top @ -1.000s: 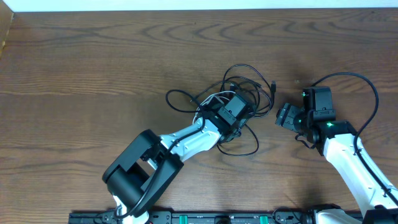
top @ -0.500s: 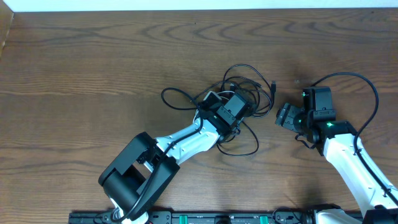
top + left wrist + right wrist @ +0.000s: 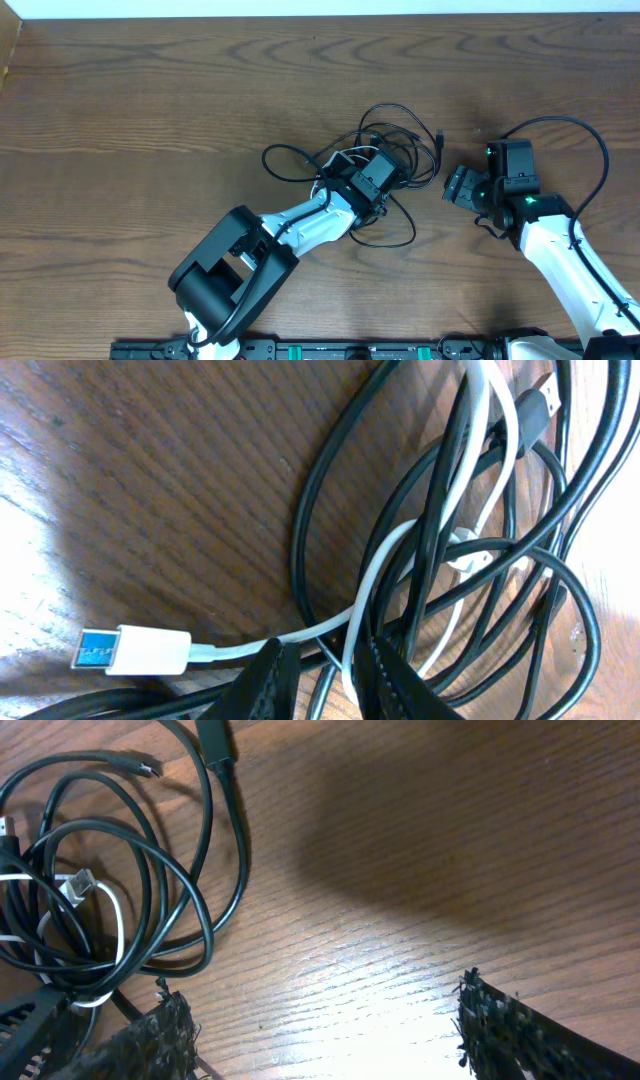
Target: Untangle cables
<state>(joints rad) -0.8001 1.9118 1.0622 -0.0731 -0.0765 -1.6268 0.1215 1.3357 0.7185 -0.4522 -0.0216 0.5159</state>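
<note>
Though my left claw (image 3: 330, 680) sits low in the heap with its fingers drawn narrow on either side of the white cable (image 3: 385, 560), I cannot tell whether they pinch it or only stand about it. From between those fingers the white cable climbs away from me and threads through the loops of the black cables (image 3: 310, 510), which cross it just beyond my fingertips. Its white plug (image 3: 135, 651) lies flat on the table beside the claw, outside the loops.

My right claw (image 3: 325, 1020) is spread wide and holds nothing. It hangs over bare table (image 3: 450, 850), with the nearest black loop and a black plug (image 3: 213, 740) off to one side, not touching.

By my reckoning the job is barely begun. All three cords share one tangle (image 3: 390, 150), and none is laid apart. The white one has yet to be drawn clear, and after that the two black ones need parting.
</note>
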